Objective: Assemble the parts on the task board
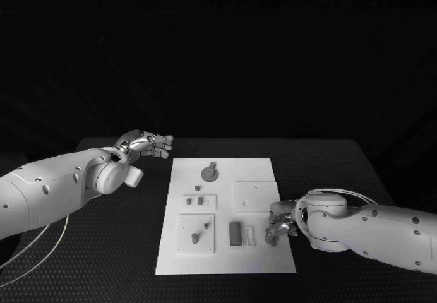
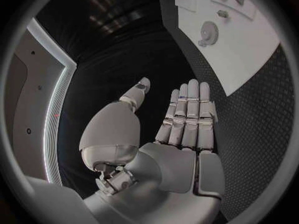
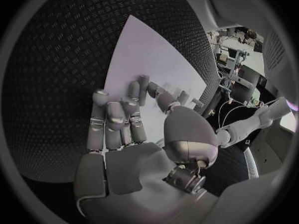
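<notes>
While the task board (image 1: 257,189) lies flat at the middle of the table (image 1: 328,164), the left hand (image 1: 146,144) hovers off its far left corner, fingers straight, holding nothing. The right hand (image 1: 281,226) hovers at the board's near right edge, fingers apart, just beside a long part (image 1: 236,233).

Both arms (image 1: 55,186) have smooth white rounded shells with small dark screw holes. Thin pale cable (image 1: 36,243) loops beneath the left arm. Silver segmented left hand (image 1: 150,144); silver right hand (image 1: 280,226).
</notes>
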